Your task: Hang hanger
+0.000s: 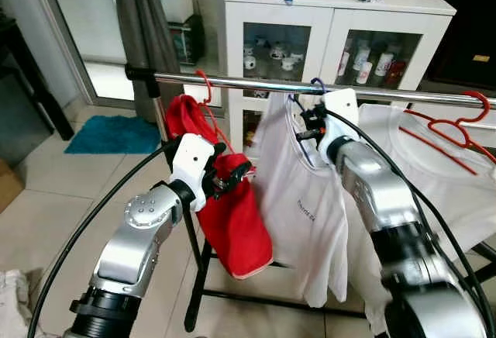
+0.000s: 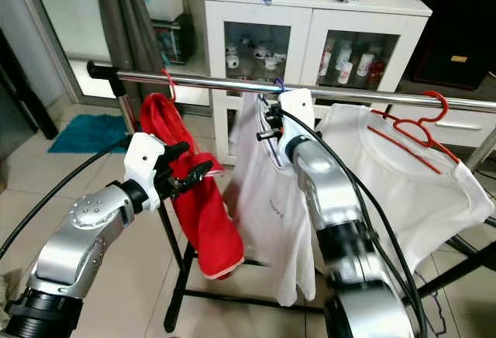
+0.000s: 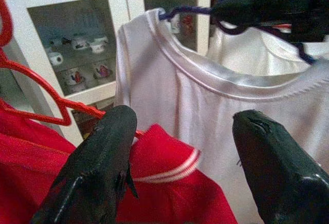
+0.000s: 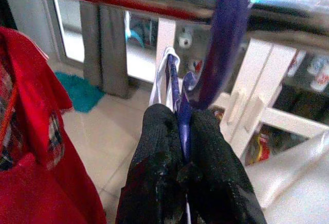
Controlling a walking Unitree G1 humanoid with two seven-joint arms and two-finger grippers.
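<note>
Both silver arms reach toward a chrome clothes rail [image 1: 232,82]. Right hand [image 4: 182,131] pinches a blue wire hanger [image 4: 226,39] carrying a white T-shirt [image 1: 302,206]. Left hand [image 3: 180,157], fingers spread, hovers by a red garment [image 1: 232,222].

Blue hanger [image 4: 226,39] hook cropped at the top edge; shoulders hidden inside white shirt [image 1: 298,198]

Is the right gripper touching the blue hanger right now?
Touching. The right wrist view shows the right gripper with both black fingers shut on the blue hanger just below its hook, no gap, under the rail.
</note>
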